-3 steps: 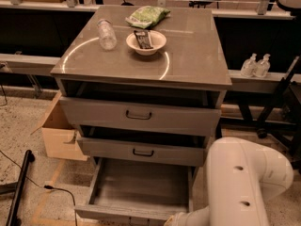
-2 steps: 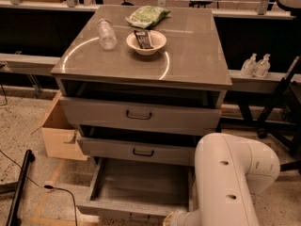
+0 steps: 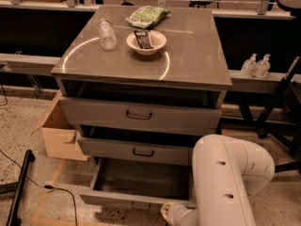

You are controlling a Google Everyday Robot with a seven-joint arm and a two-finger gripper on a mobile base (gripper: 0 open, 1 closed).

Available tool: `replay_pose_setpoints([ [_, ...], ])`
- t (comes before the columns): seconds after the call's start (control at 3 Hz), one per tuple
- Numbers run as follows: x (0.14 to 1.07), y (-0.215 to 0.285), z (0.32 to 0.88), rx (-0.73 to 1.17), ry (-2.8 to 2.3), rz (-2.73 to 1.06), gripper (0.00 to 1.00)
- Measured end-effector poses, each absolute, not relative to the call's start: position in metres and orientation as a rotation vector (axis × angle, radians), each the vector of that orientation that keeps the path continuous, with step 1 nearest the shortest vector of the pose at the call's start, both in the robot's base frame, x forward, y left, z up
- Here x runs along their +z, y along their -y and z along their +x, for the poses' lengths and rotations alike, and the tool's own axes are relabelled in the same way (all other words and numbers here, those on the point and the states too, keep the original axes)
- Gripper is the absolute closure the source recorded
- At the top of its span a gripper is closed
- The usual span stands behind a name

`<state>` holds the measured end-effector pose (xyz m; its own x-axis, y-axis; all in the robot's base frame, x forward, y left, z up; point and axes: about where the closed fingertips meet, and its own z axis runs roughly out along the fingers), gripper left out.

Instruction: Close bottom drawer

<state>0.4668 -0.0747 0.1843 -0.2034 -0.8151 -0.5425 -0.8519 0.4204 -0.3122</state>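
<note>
The bottom drawer (image 3: 117, 197) of the grey cabinet (image 3: 188, 55) stands pulled out, and its bare plank floor (image 3: 141, 179) shows. Its slim front faces me with a small dark handle (image 3: 140, 205) low at the frame's edge. My gripper (image 3: 166, 212) is at the right part of that front, low in the frame, at the end of my white arm (image 3: 225, 178). The arm covers the drawer's right end. The middle drawer (image 3: 136, 150) and the top drawer (image 3: 138, 114) above it stand slightly out.
On the cabinet top lie a plastic bottle (image 3: 106, 33), a white bowl (image 3: 146, 42) with a dark packet in it and a green bag (image 3: 146, 16). A cardboard box (image 3: 59, 133) stands left of the cabinet. A black pole (image 3: 19, 187) and a cable (image 3: 61, 192) lie on the floor. Two dispenser bottles (image 3: 256, 65) stand on the right.
My arm has swung up and left toward the drawer front. The bottom drawer has slid a little way into the cabinet.
</note>
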Motion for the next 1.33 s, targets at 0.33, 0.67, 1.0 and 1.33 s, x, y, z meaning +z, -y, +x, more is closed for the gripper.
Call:
replay_pose_setpoints([
  [0.33, 0.182, 0.072, 0.492, 0.058, -1.991, -1.332, 1.0],
  [0.67, 0.177, 0.07, 0.519, 0.039, -1.964, -1.294, 1.0],
  [1.0, 0.169, 0.08, 0.547, -0.002, -1.96, -1.277, 1.0],
  [1.33, 0.164, 0.093, 0.574, -0.054, -1.96, -1.278, 1.0],
])
